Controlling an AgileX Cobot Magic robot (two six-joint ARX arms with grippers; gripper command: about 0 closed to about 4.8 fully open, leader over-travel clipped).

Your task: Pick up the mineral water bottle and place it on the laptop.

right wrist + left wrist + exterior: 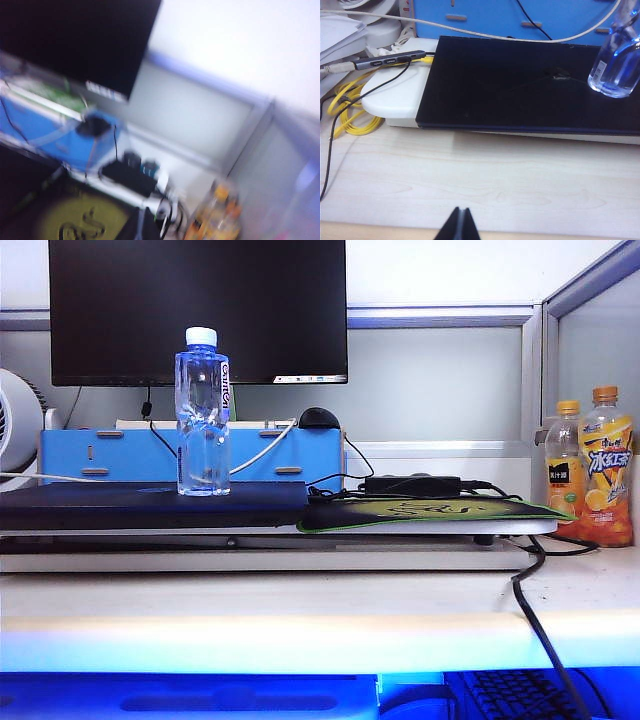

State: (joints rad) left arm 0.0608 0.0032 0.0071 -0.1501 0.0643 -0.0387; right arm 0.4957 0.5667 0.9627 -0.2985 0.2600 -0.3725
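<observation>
The mineral water bottle (202,412) was a tall, clear plastic cylinder with a white cap, a pinched waist and a narrow label running down its side. It stood upright on the laptop (150,505), its long axis vertical and its cap pointing straight up, toward the right end of the lid and free of both grippers. In the left wrist view its ribbed, blue-tinted base (616,70) rested on the laptop's smooth, matte dark lid (520,90).

The laptop was a thin, flat, dark slab lying closed on a white stand, its long side running across the desk. Just right of the laptop lay a soft mouse mat (420,513) printed in green, with a black power brick (412,484) at its back edge. Behind the laptop stood a blue box (190,455) and a glossy black monitor (197,310). Well to the right of the laptop stood two orange-capped bottles (592,468) of orange drink.

The left gripper (460,225) hovered over pale wood-grain desk in front of the laptop, its dark fingertips pressed together and empty. The right gripper (145,225) appeared in a blurred view above the mouse mat, clenched on nothing.
</observation>
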